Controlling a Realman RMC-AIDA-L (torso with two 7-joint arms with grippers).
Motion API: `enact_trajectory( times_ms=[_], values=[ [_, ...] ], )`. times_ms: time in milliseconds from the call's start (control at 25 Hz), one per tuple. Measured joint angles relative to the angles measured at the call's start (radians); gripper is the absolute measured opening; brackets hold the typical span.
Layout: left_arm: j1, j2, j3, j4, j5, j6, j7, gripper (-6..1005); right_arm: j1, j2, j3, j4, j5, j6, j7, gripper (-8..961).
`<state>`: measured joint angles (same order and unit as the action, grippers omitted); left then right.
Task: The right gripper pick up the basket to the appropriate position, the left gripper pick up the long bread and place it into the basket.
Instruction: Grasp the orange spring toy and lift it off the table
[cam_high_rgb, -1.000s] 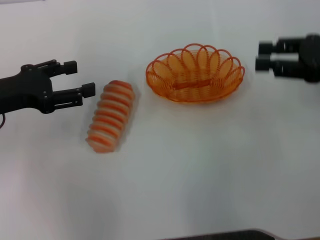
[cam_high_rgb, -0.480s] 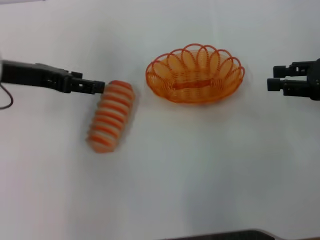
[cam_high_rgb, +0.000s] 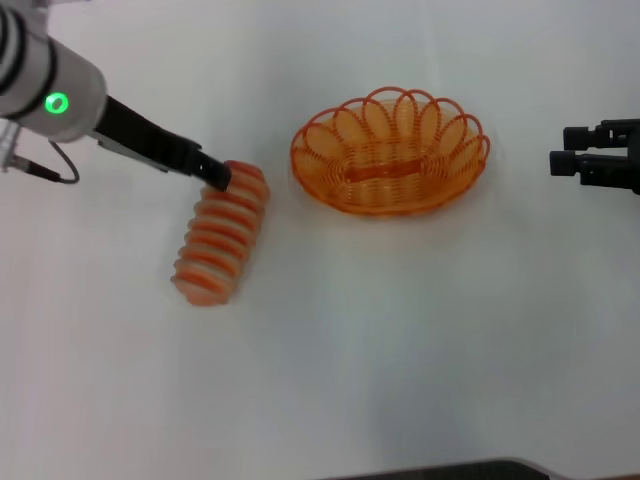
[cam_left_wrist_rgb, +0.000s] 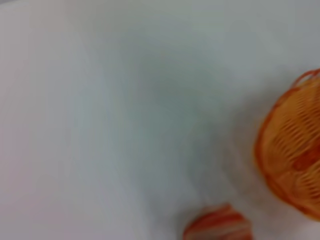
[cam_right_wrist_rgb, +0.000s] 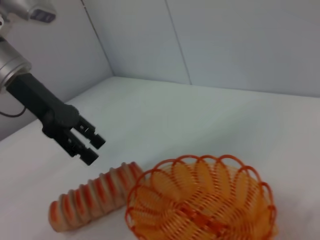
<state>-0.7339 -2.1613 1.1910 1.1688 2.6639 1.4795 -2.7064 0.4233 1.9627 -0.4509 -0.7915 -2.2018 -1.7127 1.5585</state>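
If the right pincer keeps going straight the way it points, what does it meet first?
Probably the basket: the right pincer sits open at the right edge of the table, pointing toward the basket's near end with bare table between. Its height is hard to judge, so it might pass above the rim.

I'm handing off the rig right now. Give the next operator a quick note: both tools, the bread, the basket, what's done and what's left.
Left tool: open, empty, hovering over the far end of the bread.
Right tool: open, empty, off to the right of the basket, not touching it.
Bread lies on the table, left of the basket. Basket is empty.
Done: nothing grasped or moved.
Left: right tool positions basket; left tool picks up bread and puts it in.
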Motion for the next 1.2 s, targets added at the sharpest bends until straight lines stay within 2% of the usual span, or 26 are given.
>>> enact_trajectory(
  times_ms=[200, 520, 800, 1200],
  values=[
    [-0.008, -0.003, 0.13, -0.01, 0.037, -0.023, -0.105, 825, 0.002, -0.009, -0.003, 0.0, -0.001, 0.009, -0.001, 520],
    [-0.016, -0.009, 0.228, -0.049, 0.038, -0.071, -0.17, 808, 0.011, -0.015, -0.011, -0.001, -0.003, 0.015, -0.002, 520],
    [-0.026, -0.011, 0.288, -0.103, 0.038, -0.118, -0.192, 750, 0.013, -0.016, -0.011, -0.003, -0.004, 0.017, 0.002, 520],
    [-0.028, -0.011, 0.31, -0.089, 0.037, -0.121, -0.189, 667, 0.012, -0.016, -0.007, -0.003, -0.003, 0.023, 0.0, 520]
  ],
)
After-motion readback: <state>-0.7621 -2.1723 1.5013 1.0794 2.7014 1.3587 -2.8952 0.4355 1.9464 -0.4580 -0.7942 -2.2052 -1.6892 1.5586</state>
